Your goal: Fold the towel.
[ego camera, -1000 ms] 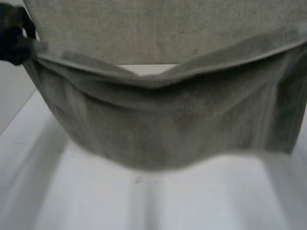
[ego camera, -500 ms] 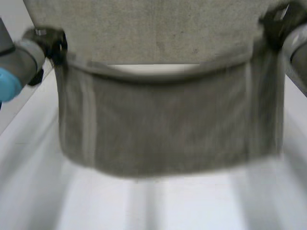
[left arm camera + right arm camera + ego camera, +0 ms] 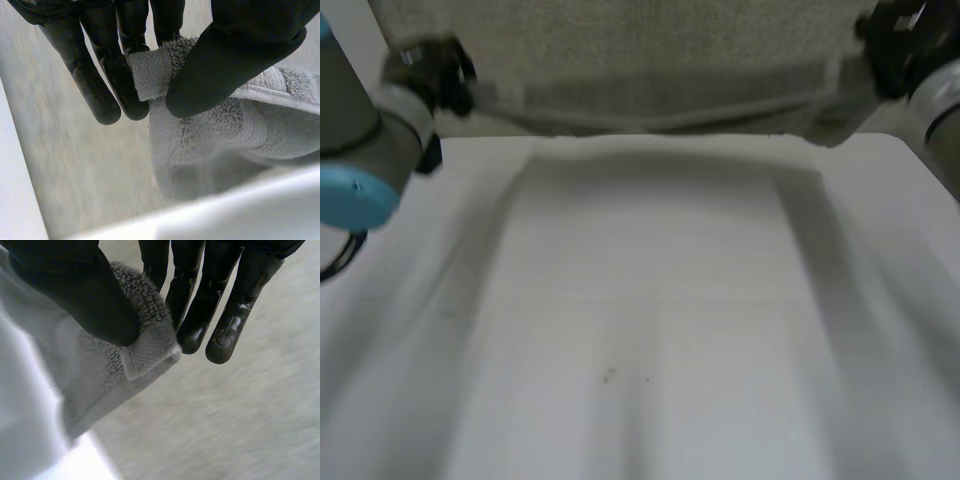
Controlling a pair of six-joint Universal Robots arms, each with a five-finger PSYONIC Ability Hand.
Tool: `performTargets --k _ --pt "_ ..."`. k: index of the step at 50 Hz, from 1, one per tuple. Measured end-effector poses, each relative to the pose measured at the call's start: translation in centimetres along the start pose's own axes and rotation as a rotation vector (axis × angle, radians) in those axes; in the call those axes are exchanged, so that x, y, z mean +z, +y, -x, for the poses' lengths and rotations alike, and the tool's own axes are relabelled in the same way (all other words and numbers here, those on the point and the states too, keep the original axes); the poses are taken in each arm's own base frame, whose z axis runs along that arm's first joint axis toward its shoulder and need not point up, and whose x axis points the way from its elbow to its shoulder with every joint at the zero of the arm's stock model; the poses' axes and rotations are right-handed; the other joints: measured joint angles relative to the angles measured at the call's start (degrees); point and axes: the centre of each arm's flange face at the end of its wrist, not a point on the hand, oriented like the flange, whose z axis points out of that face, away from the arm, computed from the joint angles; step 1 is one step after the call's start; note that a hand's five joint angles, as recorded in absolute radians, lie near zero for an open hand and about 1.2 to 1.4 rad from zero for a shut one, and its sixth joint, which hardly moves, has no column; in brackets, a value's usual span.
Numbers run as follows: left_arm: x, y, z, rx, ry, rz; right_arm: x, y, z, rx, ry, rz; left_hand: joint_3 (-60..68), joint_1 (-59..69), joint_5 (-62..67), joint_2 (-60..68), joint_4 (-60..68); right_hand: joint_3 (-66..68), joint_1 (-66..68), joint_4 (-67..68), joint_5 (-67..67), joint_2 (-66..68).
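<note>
Grey terry-cloth towel point(image 3: 660, 60): one corner each pinched between thumb and fingers by left hand point(image 3: 240, 50) and right hand point(image 3: 75, 295). Earlier hung low, now carried across white table point(image 3: 650, 320). Fold judged nearly laid.

The smooth white tabletop point(image 3: 640, 300) runs wide and flat. A grey terry-cloth towel point(image 3: 650, 50) lies spread over its far part. Small dark specks point(image 3: 608, 376) mark the near surface.

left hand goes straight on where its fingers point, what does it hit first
Probably the towel itself: the left hand pinches one corner, and more towel lies past its fingertips; depth unclear.
</note>
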Motion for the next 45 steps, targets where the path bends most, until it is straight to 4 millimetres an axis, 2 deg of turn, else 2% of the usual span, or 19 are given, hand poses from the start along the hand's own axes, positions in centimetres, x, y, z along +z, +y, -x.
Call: performTargets --k 7,11,13,15,17,19,24,28,29,33,38,42,43,45 --pt "-1.9 8.5 1.8 0.010 -0.029 0.221 -1.9 6.5 5.6 0.031 -0.210 0.173 0.00 0.01 0.00 0.00 0.00 0.12 0.00 0.00 0.00 0.00" --pt "-4.2 12.1 2.4 0.021 -0.042 0.334 -4.2 9.9 8.3 0.036 -0.343 0.314 0.00 0.25 0.00 0.00 0.00 0.12 0.00 0.00 0.00 0.00" --pt "-5.5 12.8 2.6 0.040 -0.042 0.373 -5.4 10.7 8.7 0.027 -0.392 0.379 0.00 0.25 0.00 0.00 0.00 0.12 0.00 0.00 0.00 0.00" --pt "-6.1 12.9 2.7 0.054 -0.041 0.387 -5.8 10.9 8.6 0.023 -0.408 0.402 0.00 0.25 0.00 0.00 0.00 0.12 0.00 0.00 0.00 0.00" --pt "-7.8 12.6 3.0 0.103 -0.040 0.415 -7.7 11.5 7.6 0.000 -0.470 0.517 0.00 0.26 0.00 0.00 0.00 0.12 0.00 0.00 0.00 0.00" --pt "-8.6 12.3 3.2 0.131 -0.039 0.423 -8.6 11.6 6.9 -0.009 -0.492 0.560 0.00 0.26 0.01 0.00 0.00 0.12 0.00 0.00 0.00 0.00" --pt "-12.9 9.6 4.5 0.272 -0.054 0.495 -12.6 11.1 4.2 -0.050 -0.588 0.707 0.00 0.38 0.08 0.00 0.00 0.12 0.00 0.00 0.00 0.00" --pt "-15.6 8.2 5.2 0.313 -0.067 0.568 -14.5 10.1 3.0 -0.089 -0.610 0.727 0.00 0.38 0.08 0.00 0.00 0.12 0.00 0.00 0.00 0.00" --pt "-17.0 7.5 5.4 0.320 -0.069 0.614 -15.0 9.8 2.7 -0.103 -0.611 0.725 0.00 0.38 0.08 0.00 0.00 0.12 0.00 0.00 0.00 0.00" --pt "-18.7 6.5 5.4 0.312 -0.055 0.666 -16.2 8.6 1.7 -0.155 -0.596 0.693 0.00 0.38 0.08 0.00 0.00 0.12 0.00 0.00 0.00 0.00" --pt "-18.4 6.1 5.1 0.300 -0.032 0.646 -15.7 8.5 1.7 -0.152 -0.586 0.660 0.00 0.38 0.08 0.00 0.00 0.12 0.00 0.00 0.00 0.00" --pt "-16.8 6.4 5.1 0.301 -0.022 0.600 -14.3 9.6 2.2 -0.125 -0.571 0.650 0.00 0.38 0.08 0.00 0.00 0.12 0.00 0.00 0.00 0.00" --pt "-15.6 6.7 5.0 0.306 -0.015 0.574 -13.1 10.3 2.6 -0.108 -0.554 0.644 0.00 0.38 0.08 0.00 0.00 0.12 0.00 0.00 0.00 0.00" --pt "-14.3 7.2 4.8 0.312 -0.004 0.554 -12.0 10.8 3.0 -0.096 -0.537 0.636 0.00 0.38 0.08 0.00 0.00 0.12 0.00 0.00 0.00 0.00"
